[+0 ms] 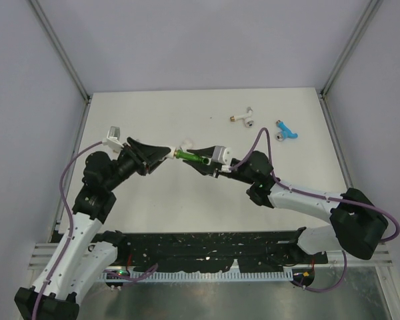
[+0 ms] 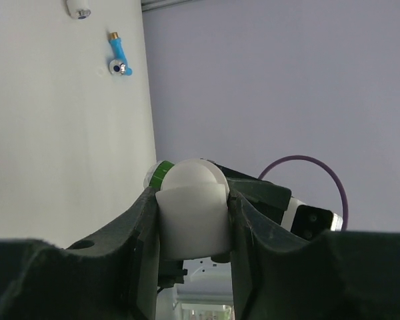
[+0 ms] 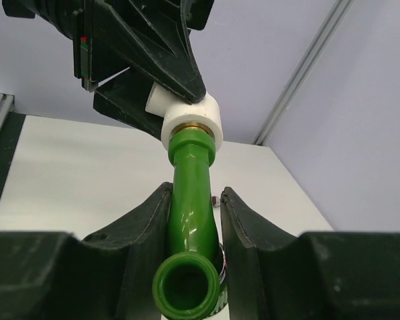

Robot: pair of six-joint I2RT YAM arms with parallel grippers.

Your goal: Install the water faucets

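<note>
Now the two tools meet in the air, near the middle of the top view, above the desk [image 1: 153, 200]. The left tool [image 2: 192, 200] is clenched on a stubby white pipe piece [image 2: 191, 213]. The right tool [image 3: 195, 200] is squeezed around the long stem of the green faucet [image 3: 192, 200]. The brass end of the green faucet sits at the mouth of the white pipe piece and touches it. I cannot tell how deep it has gone in.

I think the step in hand is to screw the green faucet into the white pipe piece. To do it well, the two parts should be in one straight line. In the right wrist view they look lined up. If the faucet tips to one side, the thread could go in crooked and get stuck. The left tool should hold firm so the white pipe piece cannot spin. The right tool should turn slowly and push only a little.

The blue faucet [image 1: 287, 129] and the white faucet [image 1: 243, 117] lie on the desk in the upper right of the top view. They are near each other but not touching, and are not yet put in.
</note>
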